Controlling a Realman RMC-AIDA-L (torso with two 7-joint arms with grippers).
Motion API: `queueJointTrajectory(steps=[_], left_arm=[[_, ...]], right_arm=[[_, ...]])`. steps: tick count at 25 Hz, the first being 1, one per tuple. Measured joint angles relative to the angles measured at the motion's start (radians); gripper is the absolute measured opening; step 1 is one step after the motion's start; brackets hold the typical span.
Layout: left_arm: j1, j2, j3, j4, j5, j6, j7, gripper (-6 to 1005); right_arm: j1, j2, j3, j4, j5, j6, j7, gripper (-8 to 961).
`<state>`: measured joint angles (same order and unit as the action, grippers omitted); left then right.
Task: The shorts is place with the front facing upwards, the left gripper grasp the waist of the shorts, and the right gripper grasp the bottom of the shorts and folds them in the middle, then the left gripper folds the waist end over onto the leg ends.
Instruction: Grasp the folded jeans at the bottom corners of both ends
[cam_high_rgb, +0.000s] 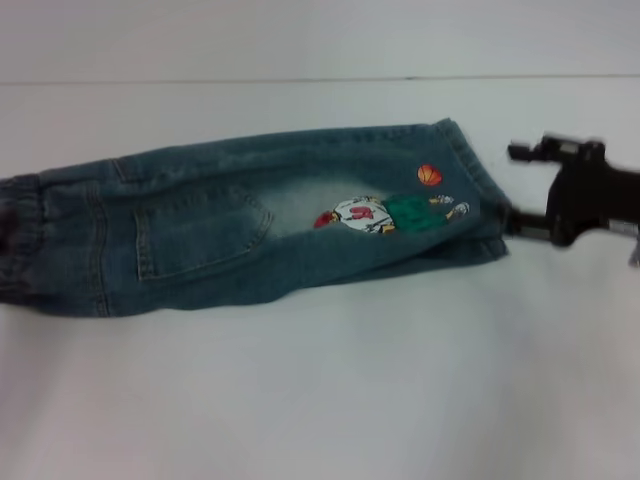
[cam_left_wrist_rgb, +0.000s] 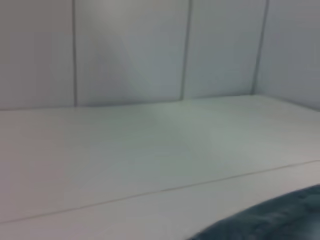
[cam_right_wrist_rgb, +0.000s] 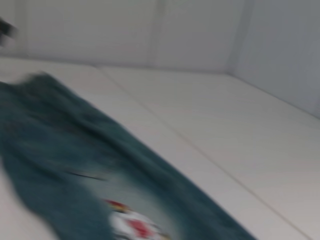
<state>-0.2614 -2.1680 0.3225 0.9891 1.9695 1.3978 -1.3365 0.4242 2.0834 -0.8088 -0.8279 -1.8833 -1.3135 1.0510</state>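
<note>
White table (cam_high_rgb: 300, 400), folded shorts (cam_high_rgb: 250, 230), basketball patch (cam_high_rgb: 429, 175)

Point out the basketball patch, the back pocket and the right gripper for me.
basketball patch (cam_high_rgb: 429, 175), head view, centre of the orange ball.
back pocket (cam_high_rgb: 200, 237), head view, middle of the stitched pocket panel.
right gripper (cam_high_rgb: 515, 185), head view, between its dark fingertips beside the shorts' leg end.

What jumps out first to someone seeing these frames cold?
The denim shorts stretched across the white table, already folded lengthwise, with the dark elastic waist at the robot's left edge of the head view. Next, the bright cartoon patch and orange basketball patch near the leg ends on the robot's right. Then the black right gripper right beside those leg ends; the left gripper is out of view.
</note>
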Motion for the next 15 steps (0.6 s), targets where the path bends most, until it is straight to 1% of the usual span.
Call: queueJointTrajectory(steps=[1,3,6,8,11,15], left_arm=[[0.021,-0.001,-0.008,-0.028,-0.012,0.028,0.039,806],[0.038,-0.001,-0.014,-0.07,-0.01,0.036,0.082,798],[0.054,0.002,-0.023,-0.124,0.029,0.01,0.135,785],[0.057,0.003,-0.029,-0.134,0.064,-0.017,0.144,777],[0.058,0.003,-0.03,-0.135,0.105,-0.061,0.145,765],[0.044,0.004,-0.022,-0.149,0.138,-0.137,0.146,748]], right_arm=[[-0.011,0.0,0.005,0.004,0.0,-0.039,-0.018,749],[-0.035,0.0,0.009,0.016,-0.001,-0.124,-0.059,749],[-0.057,-0.001,0.009,0.056,0.001,-0.249,-0.142,750],[-0.063,-0.002,0.008,0.075,-0.012,-0.305,-0.169,750],[-0.06,-0.002,0.003,0.096,-0.038,-0.349,-0.179,750],[-0.049,-0.001,-0.004,0.119,-0.069,-0.361,-0.18,750]])
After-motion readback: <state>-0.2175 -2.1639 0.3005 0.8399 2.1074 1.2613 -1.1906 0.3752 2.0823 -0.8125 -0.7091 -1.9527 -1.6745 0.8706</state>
